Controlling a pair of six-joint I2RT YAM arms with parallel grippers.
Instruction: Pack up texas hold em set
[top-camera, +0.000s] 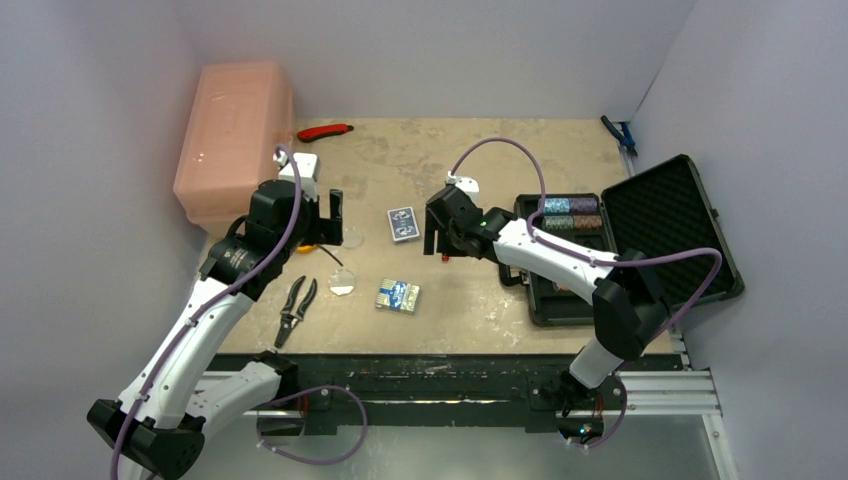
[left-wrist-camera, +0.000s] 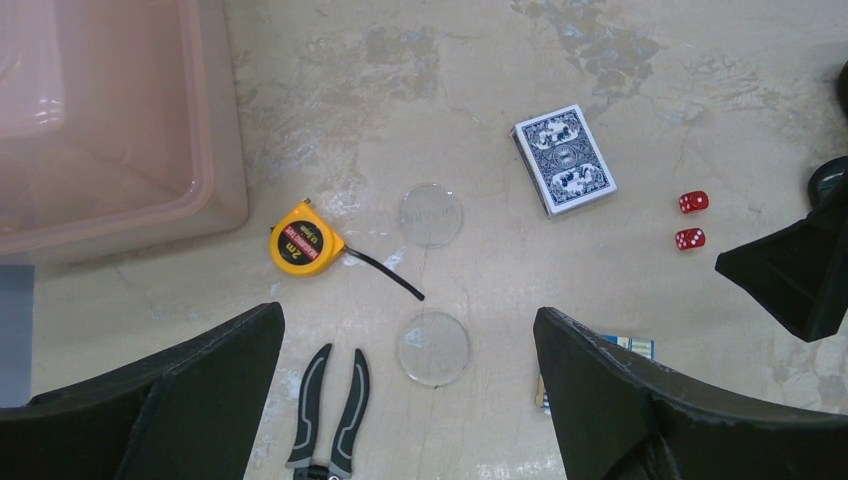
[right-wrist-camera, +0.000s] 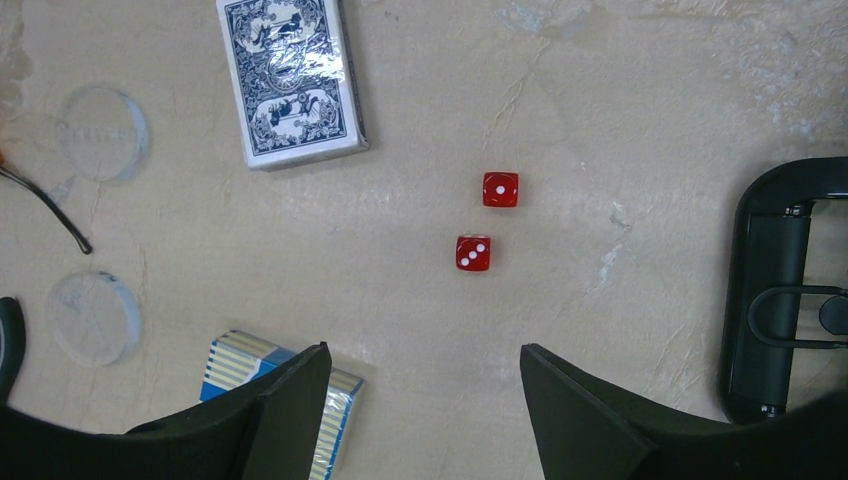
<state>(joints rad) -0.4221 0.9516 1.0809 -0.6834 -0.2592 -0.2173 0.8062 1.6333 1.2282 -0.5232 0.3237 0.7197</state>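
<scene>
Our left gripper (left-wrist-camera: 405, 320) hangs with its matte black fingers spread wide and nothing between them. Our right gripper (right-wrist-camera: 422, 355) also stands parted and empty.

At the bottom of the left wrist view lie the grey-and-black pliers (left-wrist-camera: 325, 410), and just right of them a flat clear round disc (left-wrist-camera: 433, 347). A second clear disc (left-wrist-camera: 431, 215) sits above it near centre. To its left is a yellow tape measure (left-wrist-camera: 305, 247), whose black tape reaches out between the two discs.

In the right wrist view a striped card deck (right-wrist-camera: 280, 395) peeks out beside the left finger at the bottom. One glossy red die (right-wrist-camera: 473, 253) and a second die (right-wrist-camera: 501, 189), both white-pipped, lie at centre, close but apart. A blue-backed deck (right-wrist-camera: 290, 80) in shiny wrap lies at the top left.

At the right of the overhead view the black hard briefcase (top-camera: 665, 215) lies open, with egg-crate foam in its lid and chip rows (top-camera: 572, 213) in its base. The pink translucent bin (top-camera: 235, 130) stands at the upper left.
</scene>
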